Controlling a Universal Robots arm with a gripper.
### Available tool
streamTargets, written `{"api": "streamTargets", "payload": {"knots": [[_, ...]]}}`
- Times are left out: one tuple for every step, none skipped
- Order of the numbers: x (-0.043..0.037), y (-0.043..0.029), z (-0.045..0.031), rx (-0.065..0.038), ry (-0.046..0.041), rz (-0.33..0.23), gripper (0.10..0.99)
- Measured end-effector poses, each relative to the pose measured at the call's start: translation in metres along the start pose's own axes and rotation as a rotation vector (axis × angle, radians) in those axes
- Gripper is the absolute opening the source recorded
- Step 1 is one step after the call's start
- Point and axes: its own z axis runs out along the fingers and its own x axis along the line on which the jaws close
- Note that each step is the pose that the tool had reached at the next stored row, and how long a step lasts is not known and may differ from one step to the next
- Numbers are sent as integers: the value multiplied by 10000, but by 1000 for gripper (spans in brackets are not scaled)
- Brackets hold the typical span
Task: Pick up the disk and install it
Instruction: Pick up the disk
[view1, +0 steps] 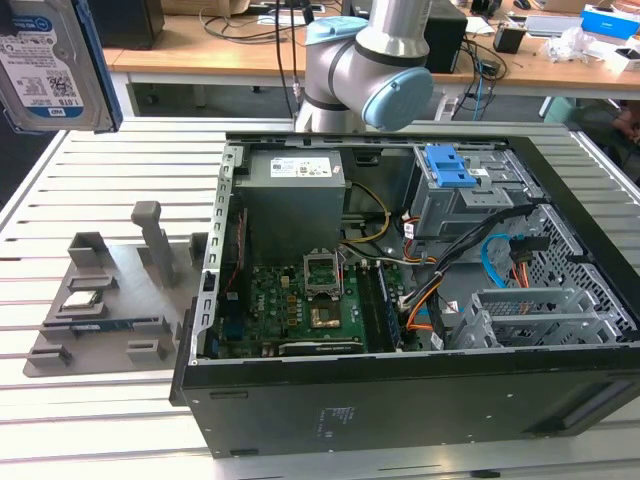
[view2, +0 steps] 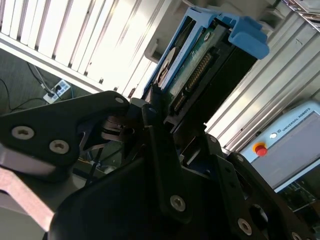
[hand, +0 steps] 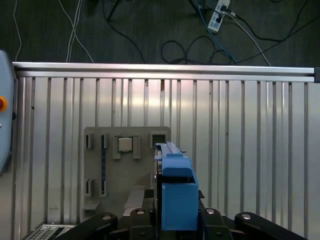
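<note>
The disk (view1: 50, 60), a silver-grey drive with a white-and-blue label in a blue frame, hangs in the air at the exterior view's upper left, above the slatted table. In both wrist views my gripper (view2: 161, 112) is shut on the disk (view2: 192, 60), its black fingers (view2: 150, 117) clamped on the two flat sides. The first wrist view looks along the disk's edge (hand: 175, 192), held on edge in the gripper (hand: 175, 220) above the grey fixture plate (hand: 125, 170). The connector end and blue frame tab (view2: 247, 35) point away from the gripper.
An open computer case (view1: 400, 400) lies on the table at the exterior view's right, with a grey metal bay (view1: 450, 205) topped by a blue latch (view1: 448, 165), cables and a motherboard (view1: 300, 300). The grey fixture plate (view1: 110, 300) holds small parts. A control pendant (view2: 287, 150) lies nearby.
</note>
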Motion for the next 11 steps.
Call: {"api": "streamTargets", "payload": {"knots": [[0, 1, -13, 0, 0, 0, 365], [0, 1, -24, 0, 0, 0, 365], [-1, 1, -37, 0, 0, 0, 365], [-1, 2, -49, -1, 0, 0, 365], [-1, 3, -77, 0, 0, 0, 365], [-1, 3, -97, 0, 0, 0, 365], [-2, 5, -131, 0, -1, -1, 365], [-2, 6, -156, -1, 0, -1, 365], [-2, 7, -180, -1, 0, 0, 365], [-3, 8, -210, -1, 0, 0, 365], [-3, 8, -222, -1, 0, 0, 365]]}}
